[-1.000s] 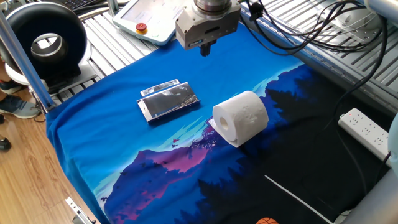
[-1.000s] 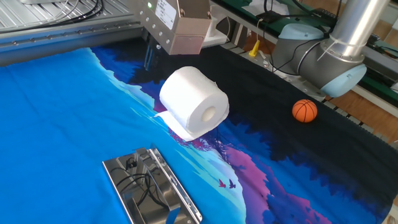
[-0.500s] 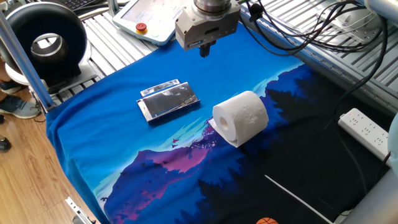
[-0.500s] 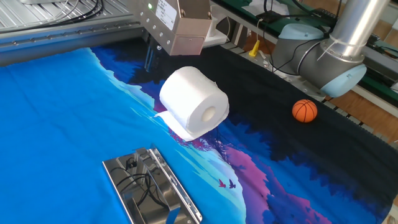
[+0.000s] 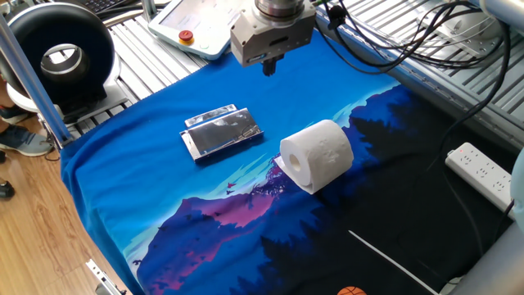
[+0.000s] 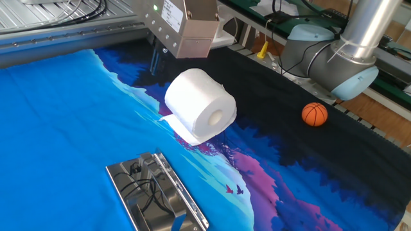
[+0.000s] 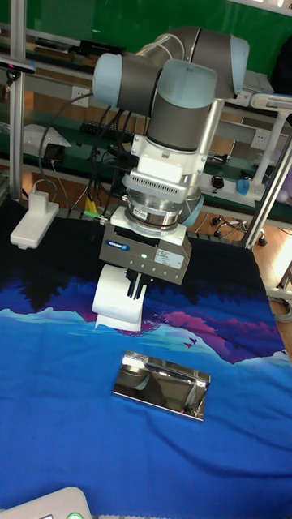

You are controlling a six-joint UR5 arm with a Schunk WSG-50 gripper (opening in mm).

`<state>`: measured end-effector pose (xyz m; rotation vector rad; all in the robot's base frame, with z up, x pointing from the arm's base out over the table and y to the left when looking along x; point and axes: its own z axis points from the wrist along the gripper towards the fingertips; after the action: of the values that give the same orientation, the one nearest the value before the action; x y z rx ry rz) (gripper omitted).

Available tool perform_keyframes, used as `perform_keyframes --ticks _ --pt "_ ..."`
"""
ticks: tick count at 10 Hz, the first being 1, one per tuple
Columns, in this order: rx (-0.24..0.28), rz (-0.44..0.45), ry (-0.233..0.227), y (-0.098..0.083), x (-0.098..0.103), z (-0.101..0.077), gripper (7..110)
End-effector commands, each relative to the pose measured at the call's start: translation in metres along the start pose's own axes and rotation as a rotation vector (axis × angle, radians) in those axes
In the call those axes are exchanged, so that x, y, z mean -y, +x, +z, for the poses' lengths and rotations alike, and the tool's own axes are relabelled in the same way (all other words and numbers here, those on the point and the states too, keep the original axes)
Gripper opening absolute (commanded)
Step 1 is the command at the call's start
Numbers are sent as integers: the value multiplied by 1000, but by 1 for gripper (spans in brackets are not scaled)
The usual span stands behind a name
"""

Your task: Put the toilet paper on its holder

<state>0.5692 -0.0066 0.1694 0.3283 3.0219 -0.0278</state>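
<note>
The roll (image 5: 318, 155) lies on its side on the blue cloth (image 5: 139, 139) that covers the surface, hollow centre facing the near edge in one fixed view, a loose sheet (image 6: 183, 131) flat under it. The holder (image 5: 222, 133) lies flat on the cloth just beside the roll, apart from it, with nothing between the 2. An orange ball (image 6: 314, 114) sits on the dark part of the cloth, well apart from both. A white pendant (image 5: 196, 24) with a red button rests past the far edge of the cloth, a power strip (image 5: 485, 174) lies at the right, and a black ring-shaped device (image 5: 59, 56) stands at the left corner.

The tool (image 5: 268, 65) hangs above the cloth behind the roll and holder, touching neither and holding nothing. Its dark fingers (image 7: 135, 283) point down and sit close together; whether they are fully closed cannot be told.

Compared with 1 second ago, nothing has shifted: tool, roll and holder are in the same places.

In the tall fixed view the tool body covers part of the roll. In the other fixed view the holder is cut off by the bottom edge, and its face shows only reflected cables.
</note>
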Motion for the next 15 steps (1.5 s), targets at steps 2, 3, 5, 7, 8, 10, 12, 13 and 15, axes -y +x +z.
perform_keyframes --ticks 2,3,5,7,8,10,12,13,15 --pt "29 4 -28 -7 -8 0 7" --pt "26 2 -26 -6 -7 0 7" --pt "20 5 -26 -3 -8 2 7" --pt "17 0 -19 -2 -7 3 7" --pt "16 -2 -17 -2 -6 3 7" --pt "15 -1 -14 -1 -5 3 7" --pt "11 1 -17 -1 -6 3 7" --pt "10 3 -20 0 -7 3 7" --pt "-3 1 -16 3 -6 3 7"
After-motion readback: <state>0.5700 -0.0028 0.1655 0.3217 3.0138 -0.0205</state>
